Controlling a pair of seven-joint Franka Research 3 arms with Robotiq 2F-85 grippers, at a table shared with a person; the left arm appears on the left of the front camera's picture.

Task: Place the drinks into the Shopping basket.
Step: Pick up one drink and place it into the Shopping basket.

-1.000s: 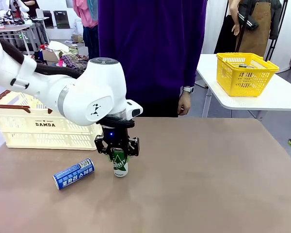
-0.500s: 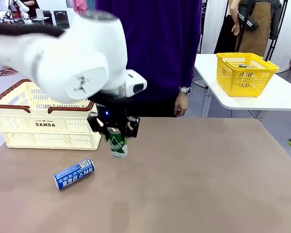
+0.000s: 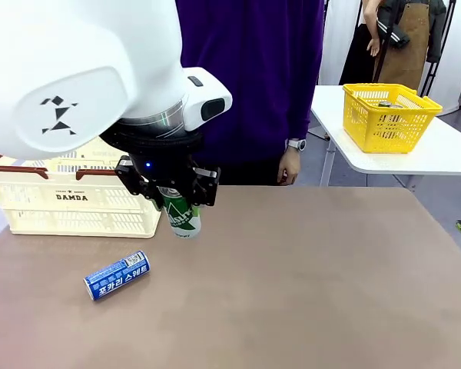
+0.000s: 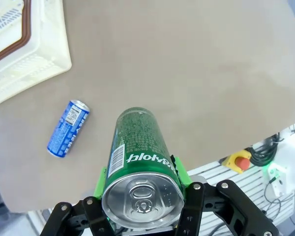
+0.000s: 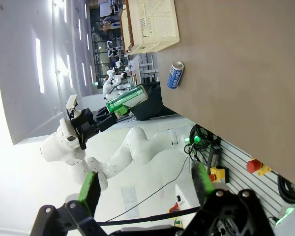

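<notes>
Green drink can (image 3: 180, 217) is clenched in the left pincer (image 3: 177, 204), green pads on both sides just below the silver top, held clear of the bench (image 3: 330, 277). It hangs just right of the near right corner of the Shopping basket (image 3: 77, 211), not over the opening yet.

Progress: early-to-mid, by my read. One can grasped and in the air, none seen dropped in. The basket's inside can't be read from these angles, so whether anything is already in it is unknown. Blue drink can (image 3: 117, 275) lies on the bench, near left, in front of the basket and well apart from the pincer. Left to do: carry green over the brown rim and release, then fetch blue.

Orientation:
- Green can: long axis close to vertical, top up in the pincer, base down toward the bench, base leaning slightly right in the front view. The left wrist view looks at a slant on the lid and pull tab (image 4: 142, 194).
- Blue can: on its side, long axis running from near left to far right. It would likely roll if nudged.

Right pincer (image 5: 145, 189) is released, jaws wide, nothing between them, off the right side of the bench.
</notes>
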